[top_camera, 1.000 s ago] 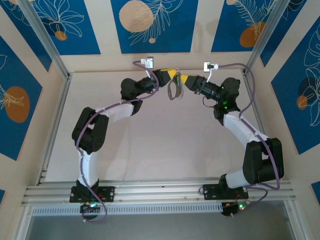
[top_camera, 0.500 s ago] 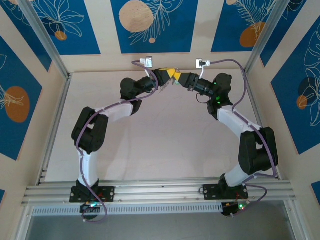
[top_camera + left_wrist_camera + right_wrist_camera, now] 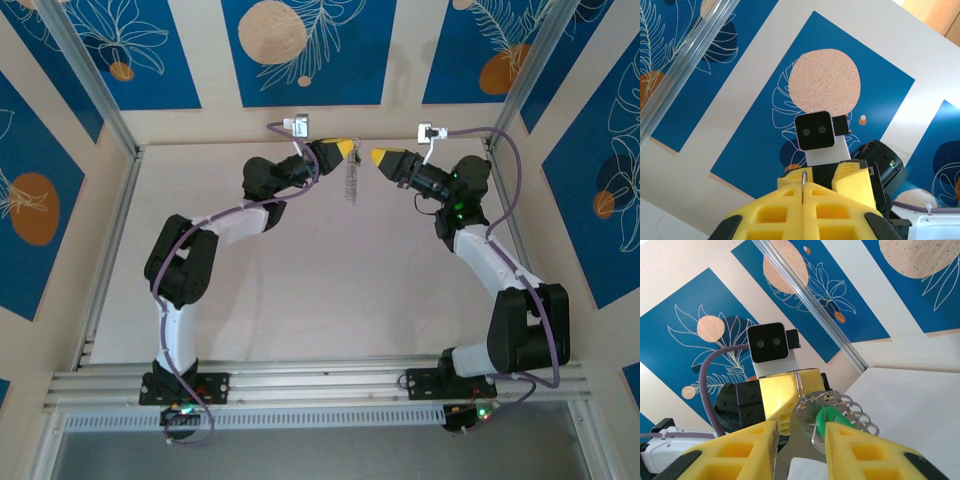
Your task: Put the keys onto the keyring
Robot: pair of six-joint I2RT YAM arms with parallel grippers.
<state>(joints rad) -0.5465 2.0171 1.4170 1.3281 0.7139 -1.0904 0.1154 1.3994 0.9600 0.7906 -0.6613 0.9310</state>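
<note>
Right claw has backed off to the right; half a second ago it was nose to nose with the left claw. Its fingers are spread, nothing in them. Left claw is clenched on the keyring, which dangles over the far end of the surface. The green-headed key hangs in the bunch.
</note>
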